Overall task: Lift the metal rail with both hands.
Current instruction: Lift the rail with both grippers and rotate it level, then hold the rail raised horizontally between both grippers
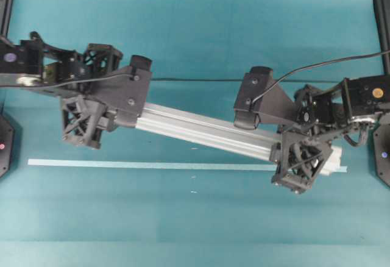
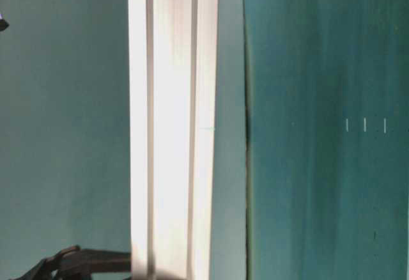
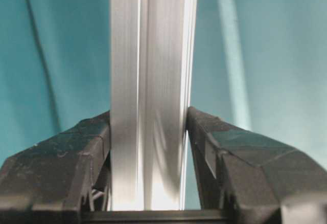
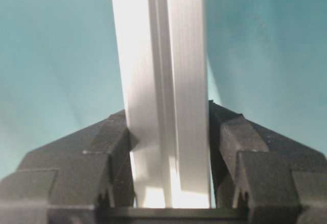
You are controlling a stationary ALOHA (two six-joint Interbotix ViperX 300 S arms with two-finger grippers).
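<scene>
Here the metal rail (image 1: 201, 130) slants above the teal worktop (image 1: 201, 218), over the pale tape strip (image 1: 152, 165). The left tool (image 1: 116, 117) clamps its left end, the right tool (image 1: 286, 151) its right end, fingers (image 3: 94, 132) pressed against both sides.

**No readable text in any view**

Nothing legible is showing in these pictures: no words, brands, labels or numbers.

The rail (image 1: 204, 131) is carrying no printing on its grooved faces in the overhead view or in either wrist view. The black arm housings are bearing small round marks, too small and blurred to read. The desk (image 2: 319, 69) is showing only a few short pale tick marks in the table-level view, and these are forming no character. The pale tape strip (image 1: 152, 165) is lying blank.
</scene>
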